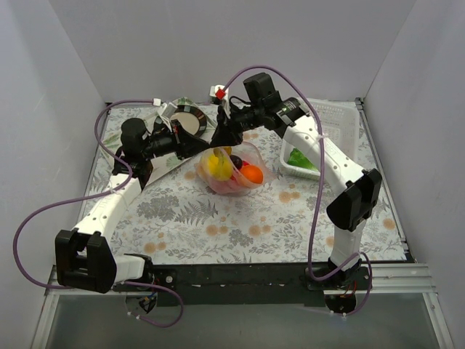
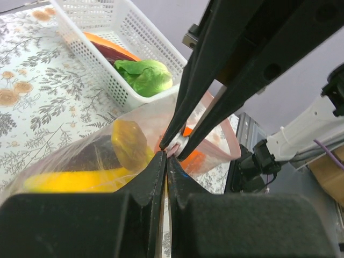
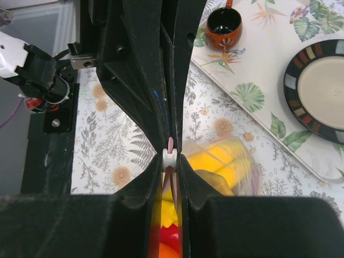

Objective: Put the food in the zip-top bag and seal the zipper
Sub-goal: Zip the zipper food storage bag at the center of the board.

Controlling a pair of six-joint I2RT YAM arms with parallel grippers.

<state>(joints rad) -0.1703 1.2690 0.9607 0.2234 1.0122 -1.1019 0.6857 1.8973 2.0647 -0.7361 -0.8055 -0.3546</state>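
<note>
The clear zip-top bag lies mid-table, its mouth end lifted. It holds a yellow banana, a lemon, an orange, red fruit and something dark purple. My left gripper is shut on the bag's zipper end. My right gripper touches it tip to tip and is shut on the white zipper slider. The pink zipper strip curves away behind, still gaping. A green leafy piece lies in the white basket.
The white slotted basket stands at the back right; the left wrist view also shows orange and purple pieces in it. A striped plate and a brown cup sit on a leaf-print mat at the back left.
</note>
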